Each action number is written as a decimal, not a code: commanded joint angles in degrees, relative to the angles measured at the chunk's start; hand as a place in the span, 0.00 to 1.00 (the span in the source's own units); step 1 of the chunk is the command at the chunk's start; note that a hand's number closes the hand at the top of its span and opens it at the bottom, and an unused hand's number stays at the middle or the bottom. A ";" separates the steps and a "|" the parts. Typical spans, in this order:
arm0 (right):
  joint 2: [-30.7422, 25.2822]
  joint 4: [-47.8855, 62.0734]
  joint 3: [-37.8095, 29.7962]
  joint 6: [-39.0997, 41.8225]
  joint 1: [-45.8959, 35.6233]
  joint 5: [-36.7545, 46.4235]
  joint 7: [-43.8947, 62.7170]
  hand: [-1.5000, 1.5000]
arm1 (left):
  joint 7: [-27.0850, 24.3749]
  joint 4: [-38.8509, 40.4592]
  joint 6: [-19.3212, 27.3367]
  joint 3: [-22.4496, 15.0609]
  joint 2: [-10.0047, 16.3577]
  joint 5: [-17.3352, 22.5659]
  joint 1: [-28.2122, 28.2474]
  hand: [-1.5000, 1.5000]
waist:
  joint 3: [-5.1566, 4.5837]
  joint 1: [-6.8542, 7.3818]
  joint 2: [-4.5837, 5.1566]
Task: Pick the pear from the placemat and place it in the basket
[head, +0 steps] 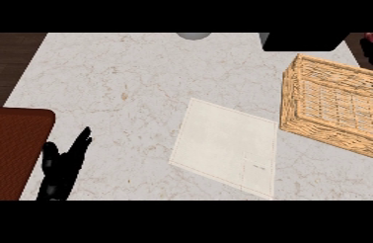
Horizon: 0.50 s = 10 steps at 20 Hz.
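Fingers (82,138) of the left hand (59,170): straight, a little apart, tips pointing up and away across the counter; nothing between them. The thumb (50,152) stands off to the outer side, also straight. The hand is open, at rest at the lower left of the view, over the marble counter top (124,79) and clear of every object.

Just left of the hand: a red-brown panel with a rounded corner (20,148), running off the left edge; what it is cannot be told.

Right of the hand, well apart from it: the white placemat (226,143), lying flat, turned at a slight angle to the counter's edges, its far corner toward the basket.

Basket (328,106): woven wicker, rectangular, at the right of the counter, just beside the placemat's right side, tilted relative to it; partly cut off by the right edge of the view; the woven floor shows inside.

Pear: only partly visible, reddish, at the black right hand at the upper right edge of the view.

At the far edge of the counter: a grey round object (193,35); right of it, a black flat-sided shape (302,41), unidentified.
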 commanded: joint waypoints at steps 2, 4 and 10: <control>-1.82 5.25 -1.96 -2.10 1.06 -3.87 -4.37 1.00 | 0.99 3.86 -2.82 2.10 1.55 1.65 0.40 0.50 | -0.46 -0.05 0.29; -2.90 5.86 -1.82 -2.78 1.79 -5.12 -5.95 1.00 | 3.45 0.71 -0.39 0.07 -0.40 -0.51 0.03 0.50 | -0.45 -0.10 0.22; -8.27 14.64 -0.48 -4.55 5.00 5.48 -6.62 1.00 | 1.98 2.30 0.17 1.10 -0.53 -0.58 -0.17 0.50 | -0.47 0.16 0.49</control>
